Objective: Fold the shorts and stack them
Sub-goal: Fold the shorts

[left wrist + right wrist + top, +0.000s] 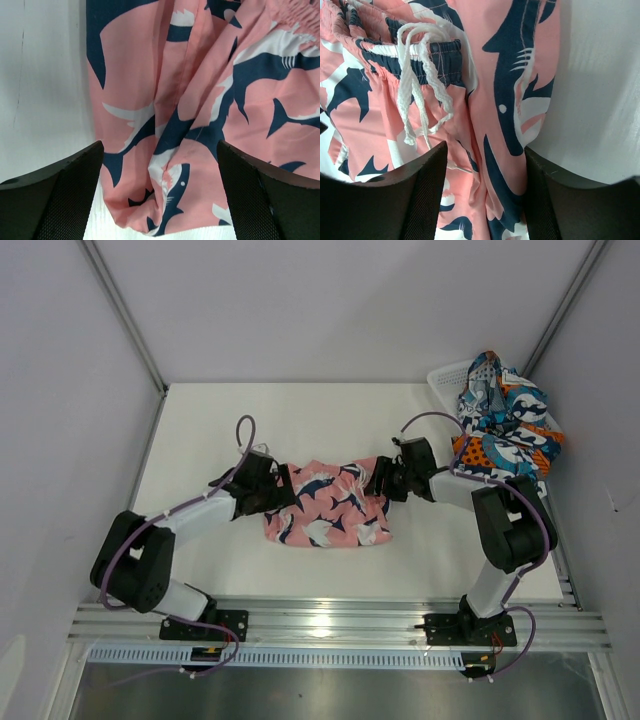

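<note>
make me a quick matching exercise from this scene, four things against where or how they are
1 pink shorts
2 patterned shorts
3 drawstring
4 left gripper

a heaped on the white basket
b flat on the table
c open, fabric between its fingers
d loose across the waistband

Pairs: 1-b; 2-a; 3-d; 4-c
</note>
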Robot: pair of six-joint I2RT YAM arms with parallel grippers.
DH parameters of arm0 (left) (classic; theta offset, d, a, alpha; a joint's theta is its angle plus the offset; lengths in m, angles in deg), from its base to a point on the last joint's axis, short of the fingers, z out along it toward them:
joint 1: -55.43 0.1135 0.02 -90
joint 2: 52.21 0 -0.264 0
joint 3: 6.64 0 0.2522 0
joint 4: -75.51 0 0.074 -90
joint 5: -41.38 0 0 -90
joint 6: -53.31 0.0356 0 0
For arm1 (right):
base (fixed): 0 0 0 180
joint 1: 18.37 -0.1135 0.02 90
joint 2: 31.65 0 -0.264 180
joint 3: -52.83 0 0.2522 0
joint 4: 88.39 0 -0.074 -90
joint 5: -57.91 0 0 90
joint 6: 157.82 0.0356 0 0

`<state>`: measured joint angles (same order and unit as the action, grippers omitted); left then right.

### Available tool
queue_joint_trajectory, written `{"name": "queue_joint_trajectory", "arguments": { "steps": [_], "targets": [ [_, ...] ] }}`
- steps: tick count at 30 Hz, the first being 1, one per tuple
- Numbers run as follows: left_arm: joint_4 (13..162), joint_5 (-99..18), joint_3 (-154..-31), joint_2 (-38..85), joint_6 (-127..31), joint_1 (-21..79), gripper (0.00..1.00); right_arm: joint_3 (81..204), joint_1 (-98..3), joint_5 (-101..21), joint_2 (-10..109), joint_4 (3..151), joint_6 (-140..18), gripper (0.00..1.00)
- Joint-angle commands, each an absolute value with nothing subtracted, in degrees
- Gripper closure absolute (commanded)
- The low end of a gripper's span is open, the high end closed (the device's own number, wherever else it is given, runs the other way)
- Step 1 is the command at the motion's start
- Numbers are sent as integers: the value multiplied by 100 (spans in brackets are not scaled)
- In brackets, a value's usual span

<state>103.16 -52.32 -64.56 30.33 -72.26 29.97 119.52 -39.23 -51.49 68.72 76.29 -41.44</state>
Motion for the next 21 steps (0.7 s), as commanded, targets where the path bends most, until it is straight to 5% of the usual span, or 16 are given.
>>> {"name": "queue_joint_trajectory", "arguments": {
  "steps": [1,9,13,14,16,21],
  "targets": [
    [10175,-5371,-6777,3313,-7105,3038,5,11880,-4069,-4888,6793,7566,-4320,41],
    [9982,-5363,-6935,3839,-7044,3029,9,11897,-4254,-4703,6836,7513,-4365,46],
    [9886,-5249,-6918,3946,-7043,3029,44,11906,-4254,-4694,6872,7513,-4356,59],
    [9850,-5240,-6892,3911,-7052,3029,61,11906,-4254,-4686,6880,7522,-4364,62],
    [9789,-5231,-6848,3832,-7044,3020,78,11906,-4254,-4668,6880,7513,-4356,78],
    [9762,-5152,-6830,3797,-6912,3020,100,11959,-4254,-4686,6986,7504,-4347,94]
  ]
}}
